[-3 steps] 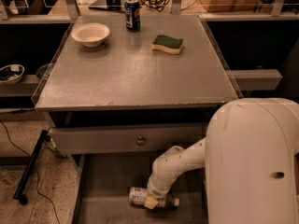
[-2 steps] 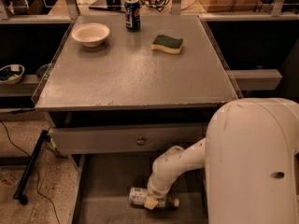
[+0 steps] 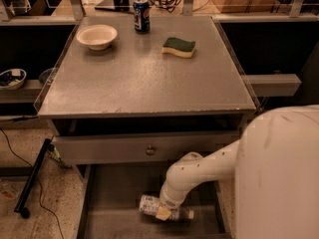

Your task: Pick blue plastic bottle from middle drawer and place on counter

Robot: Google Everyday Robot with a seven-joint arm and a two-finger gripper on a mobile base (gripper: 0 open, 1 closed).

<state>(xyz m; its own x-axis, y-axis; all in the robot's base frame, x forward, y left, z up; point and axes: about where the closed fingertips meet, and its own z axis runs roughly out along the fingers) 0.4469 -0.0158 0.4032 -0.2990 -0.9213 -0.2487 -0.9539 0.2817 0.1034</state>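
Observation:
The blue plastic bottle lies on its side on the bare grey bottom of the open middle drawer, its cap pointing right. My gripper is down in the drawer, right at the bottle's middle, at the end of the white arm that reaches in from the right. The gripper's body covers part of the bottle. The counter is the large grey top above the drawer.
On the counter stand a white bowl at back left, a dark blue Pepsi can at back middle and a green and yellow sponge at back right. The upper drawer front with a round knob overhangs the middle drawer. A black rod lies on the floor to the left.

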